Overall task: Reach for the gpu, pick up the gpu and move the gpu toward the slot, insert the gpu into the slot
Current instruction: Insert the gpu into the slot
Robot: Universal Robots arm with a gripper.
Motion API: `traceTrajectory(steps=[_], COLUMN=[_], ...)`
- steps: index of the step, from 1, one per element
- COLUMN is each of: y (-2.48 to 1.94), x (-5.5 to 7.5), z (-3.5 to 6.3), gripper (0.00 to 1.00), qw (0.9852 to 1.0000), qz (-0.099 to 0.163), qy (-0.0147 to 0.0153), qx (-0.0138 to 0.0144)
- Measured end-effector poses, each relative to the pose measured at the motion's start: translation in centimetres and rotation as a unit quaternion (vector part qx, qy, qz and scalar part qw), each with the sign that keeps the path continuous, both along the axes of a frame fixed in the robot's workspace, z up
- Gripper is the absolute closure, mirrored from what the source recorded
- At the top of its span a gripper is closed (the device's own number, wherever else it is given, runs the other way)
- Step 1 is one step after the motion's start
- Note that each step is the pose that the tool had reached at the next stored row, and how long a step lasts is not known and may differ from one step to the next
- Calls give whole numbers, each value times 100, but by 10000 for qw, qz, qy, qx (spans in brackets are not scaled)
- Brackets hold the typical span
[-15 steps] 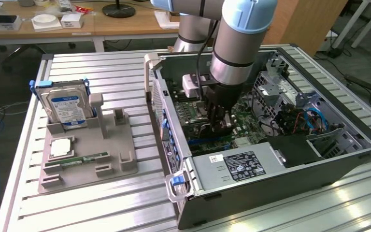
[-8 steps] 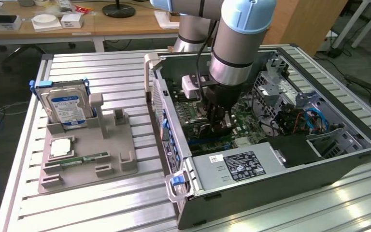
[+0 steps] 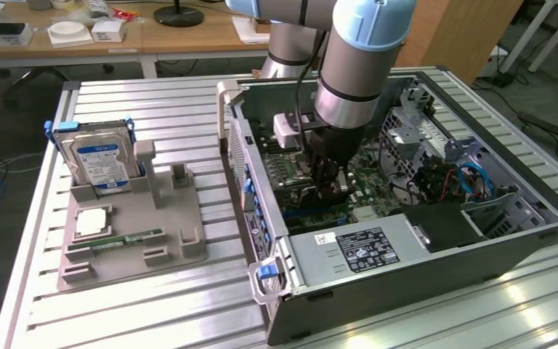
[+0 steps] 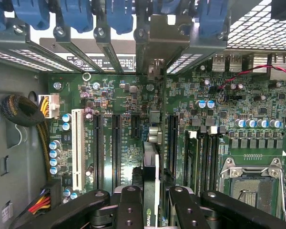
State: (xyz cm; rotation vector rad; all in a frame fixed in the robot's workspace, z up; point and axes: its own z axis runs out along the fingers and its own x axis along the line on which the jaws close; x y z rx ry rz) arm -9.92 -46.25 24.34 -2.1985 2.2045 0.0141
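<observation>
Between narrowly parted jaws, the gripper (image 4: 151,200) clamps the gpu (image 4: 151,162) edge-on; steady, square alignment above the slot (image 4: 152,125) looks essential.

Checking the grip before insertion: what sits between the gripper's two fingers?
In the wrist view, the gpu stands edge-on between the gripper fingers, over the motherboard.

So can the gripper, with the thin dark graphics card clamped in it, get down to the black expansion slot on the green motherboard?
Probably yes. The gripper holds the gpu edge-on directly above the motherboard, and nothing appears to lie between card and slot.
</observation>
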Motion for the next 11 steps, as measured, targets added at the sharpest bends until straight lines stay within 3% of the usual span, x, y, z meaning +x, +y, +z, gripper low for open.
traceTrajectory(steps=[11], y=[0], x=[16], z=[-2], gripper=[74], qw=[10000], qz=[0], qy=[0], qx=[0])
